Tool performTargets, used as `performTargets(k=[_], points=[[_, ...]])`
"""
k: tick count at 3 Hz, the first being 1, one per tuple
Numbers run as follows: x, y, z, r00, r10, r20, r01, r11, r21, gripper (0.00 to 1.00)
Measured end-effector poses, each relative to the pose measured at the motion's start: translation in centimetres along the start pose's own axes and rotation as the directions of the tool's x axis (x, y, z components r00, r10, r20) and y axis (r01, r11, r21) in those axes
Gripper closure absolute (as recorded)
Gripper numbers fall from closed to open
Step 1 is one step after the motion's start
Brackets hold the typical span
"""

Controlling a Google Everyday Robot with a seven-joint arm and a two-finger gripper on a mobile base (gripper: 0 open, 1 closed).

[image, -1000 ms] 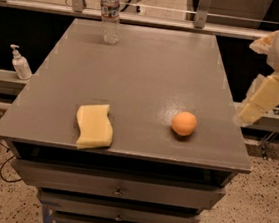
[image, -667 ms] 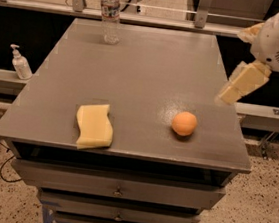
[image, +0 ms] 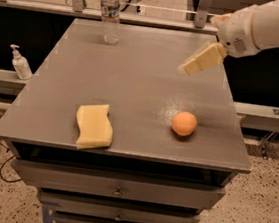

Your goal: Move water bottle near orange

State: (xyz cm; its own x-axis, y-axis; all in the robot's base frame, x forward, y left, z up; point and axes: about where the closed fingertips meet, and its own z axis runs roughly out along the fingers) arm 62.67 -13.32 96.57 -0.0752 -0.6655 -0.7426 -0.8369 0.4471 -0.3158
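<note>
Arm (image: 270, 23) from upper right, gripper (image: 200, 60) (aperture unclear) over the table (image: 134, 72).

Table (image: 134, 72): water bottle (image: 110, 12), orange (image: 184, 123), sponge (image: 94, 126); jaws above

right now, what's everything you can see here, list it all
water bottle: one, clear with white cap, upright at the far left of the table top
orange: one, orange, near right part of the top
sponge: one, pale yellow, near left part, apart from the orange
pump bottle: one, white, on a ledge left of the table
table: one, grey top
drawers: at least two, grey, under the top at the front
arm: one, white, coming in from the upper right
claw: one, cream, above the far right of the top, holding nothing
</note>
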Motion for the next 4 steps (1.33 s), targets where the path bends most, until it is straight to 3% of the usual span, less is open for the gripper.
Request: performTargets(k=[1, 3, 4], points=[[-3.7, -0.8, 4.6, 0.988, 0.052, 0.143, -0.052, 0.9986, 0.000, 0.00], [-4.0, -0.9, 4.8, 0.984, 0.056, 0.166, -0.059, 0.9981, 0.013, 0.00], [-5.5, -1.8, 7.9, 0.969, 0.072, 0.236, -0.080, 0.9964, 0.026, 0.00]])
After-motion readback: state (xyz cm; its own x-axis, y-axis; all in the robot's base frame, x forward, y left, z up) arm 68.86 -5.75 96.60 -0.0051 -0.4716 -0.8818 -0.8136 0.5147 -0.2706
